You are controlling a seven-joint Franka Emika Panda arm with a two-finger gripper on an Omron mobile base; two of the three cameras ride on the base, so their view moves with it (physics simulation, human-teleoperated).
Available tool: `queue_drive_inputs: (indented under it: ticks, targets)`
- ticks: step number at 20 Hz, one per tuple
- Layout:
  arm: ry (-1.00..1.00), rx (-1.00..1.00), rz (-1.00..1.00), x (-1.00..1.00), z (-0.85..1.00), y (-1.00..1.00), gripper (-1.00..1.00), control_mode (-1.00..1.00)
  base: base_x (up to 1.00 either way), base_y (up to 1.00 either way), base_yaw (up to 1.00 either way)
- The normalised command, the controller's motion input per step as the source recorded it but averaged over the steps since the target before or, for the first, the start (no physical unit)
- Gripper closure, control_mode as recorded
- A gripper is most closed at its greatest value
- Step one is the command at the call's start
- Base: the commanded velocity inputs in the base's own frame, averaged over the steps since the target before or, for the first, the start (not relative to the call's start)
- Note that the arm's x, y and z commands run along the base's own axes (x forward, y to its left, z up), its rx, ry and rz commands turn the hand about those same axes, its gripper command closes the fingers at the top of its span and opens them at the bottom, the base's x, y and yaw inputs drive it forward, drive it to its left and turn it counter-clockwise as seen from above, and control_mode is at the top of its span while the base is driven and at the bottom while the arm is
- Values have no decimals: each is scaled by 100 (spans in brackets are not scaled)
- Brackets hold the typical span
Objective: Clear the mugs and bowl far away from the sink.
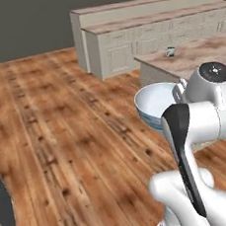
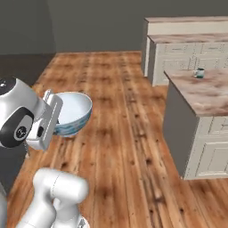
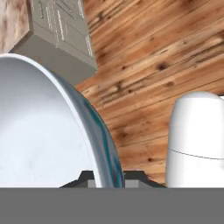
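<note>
Bowl (image 3: 52, 131) rim pinched in closed hand (image 3: 107, 177), aloft over wood floor (image 2: 120, 111); teal mug (image 2: 200, 73) on far island (image 2: 205, 95).

— Where are my base views looking?
— Forward and down from behind the arm, left and right, sharing the wooden floor (image 1: 62, 130), island counter (image 2: 205, 91) and bowl (image 1: 156, 102).
— And my hand view?
— Pressed close against the bowl's rim.
</note>
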Motion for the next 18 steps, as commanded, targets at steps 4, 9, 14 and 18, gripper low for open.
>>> queue_drive_inputs:
  ticks: [4,9,14,18]
  targets:
    - [0,0,0,0,0,0,100,100,3,0,-96]
    - [0,0,0,0,0,0,100,100,18,-43,-66]
    - [0,0,0,0,0,0,100,100,5,-95,-21]
    - [0,0,0,0,0,0,100,100,48,-100,-5]
